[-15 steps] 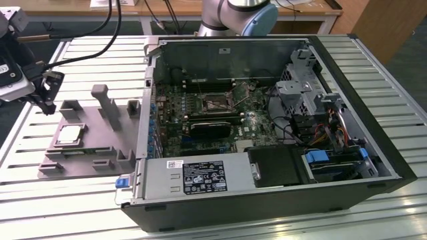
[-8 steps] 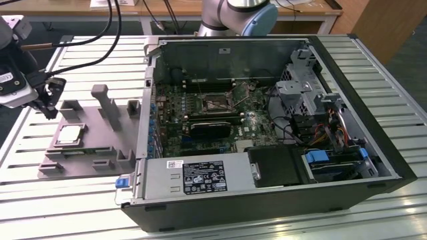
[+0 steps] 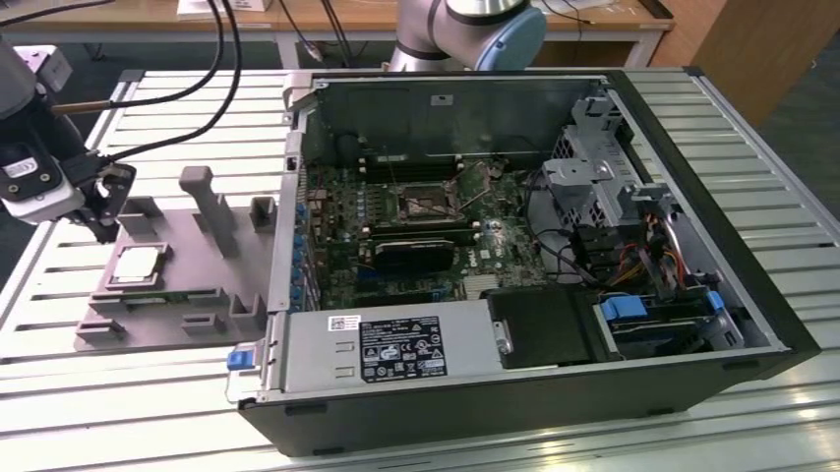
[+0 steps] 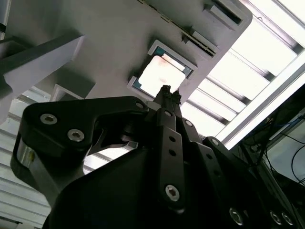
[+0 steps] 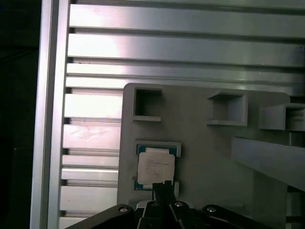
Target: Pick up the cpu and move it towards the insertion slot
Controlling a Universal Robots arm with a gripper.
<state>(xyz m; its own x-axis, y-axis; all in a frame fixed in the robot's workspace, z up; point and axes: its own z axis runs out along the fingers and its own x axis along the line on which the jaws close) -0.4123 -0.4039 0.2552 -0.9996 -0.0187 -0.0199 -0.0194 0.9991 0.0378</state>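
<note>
The cpu [image 3: 138, 265] lies flat in a square pocket of the grey plastic fixture [image 3: 197, 295], on the exterior view's left. Its silvery top with a dark green rim shows in both wrist views [image 4: 163, 72] [image 5: 155, 167]. My gripper [image 3: 100, 224] hangs above the fixture, close to the cpu and apart from it. Its dark fingertips [image 4: 165, 91] are pressed together with nothing between them, and in the first wrist view the gripper [image 5: 163, 187] lines up with the chip's edge. The insertion slot [image 3: 427, 202] sits in the green board inside the open computer case.
Upright posts [image 3: 200, 202] rise from the fixture just beside the gripper. The open case [image 3: 525, 246] has a metal wall [image 3: 291, 197] facing the fixture, with cables, a drive cage and a power supply [image 3: 393, 349] inside. Everything rests on a slatted aluminium table [image 3: 79, 393].
</note>
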